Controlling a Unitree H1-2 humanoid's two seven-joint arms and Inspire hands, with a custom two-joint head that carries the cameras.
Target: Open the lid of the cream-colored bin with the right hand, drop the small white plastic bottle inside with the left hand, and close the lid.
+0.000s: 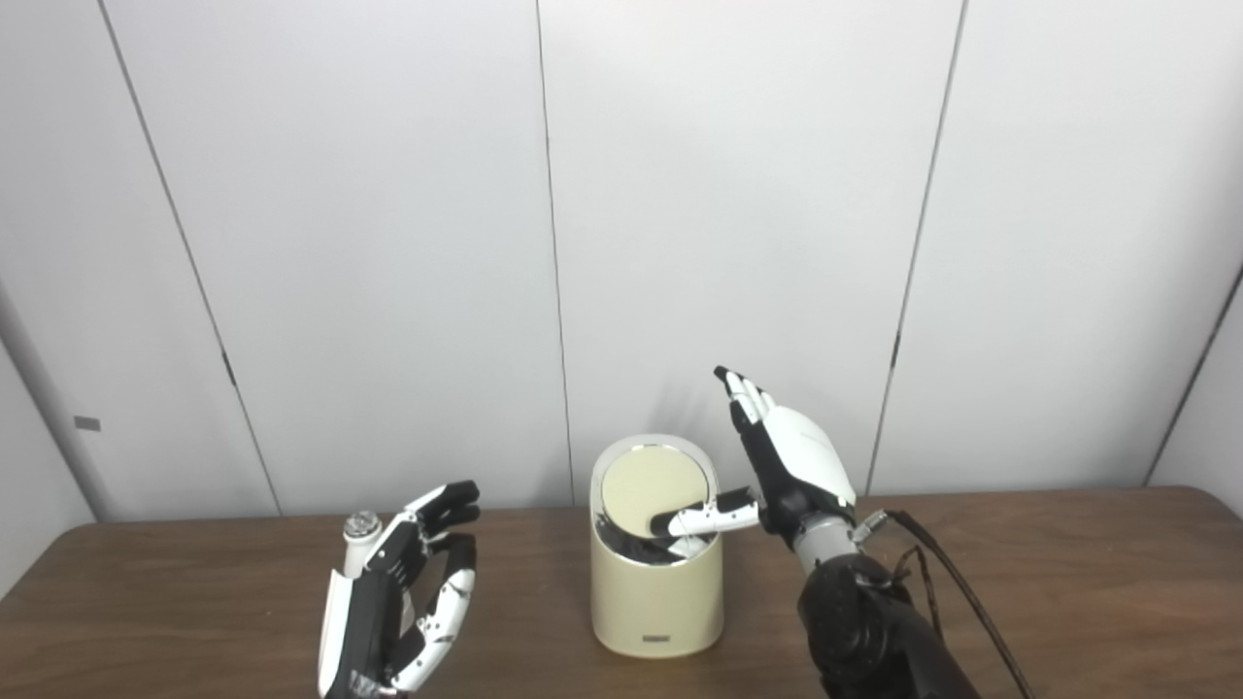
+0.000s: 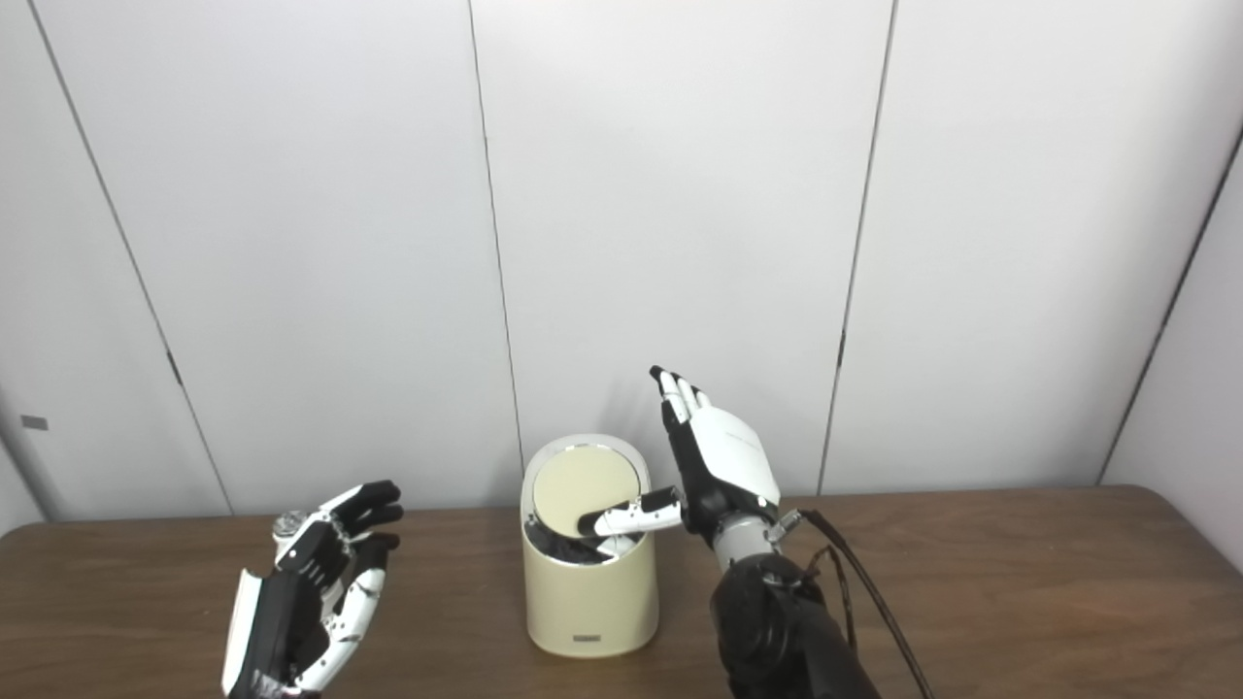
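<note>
- My right hand (image 1: pixel 791 466) stands upright, fingers straight and gripping nothing, thumb propping the lid (image 1: pixel 649 490) of the cream bin (image 1: pixel 657 592) open.
- My left hand (image 1: pixel 403 602) is spread and empty; the white bottle (image 1: pixel 360 544) stands on the table (image 1: pixel 1068 582) just behind its fingertips, not yet grasped.

Glossy cream plastic bin (image 1: pixel 656 602); matt wood table (image 1: pixel 1068 582).

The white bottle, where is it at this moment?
The bottle stands on the table at the left of the bin, just behind the fingers of the open left hand, which does not hold it yet.
</note>
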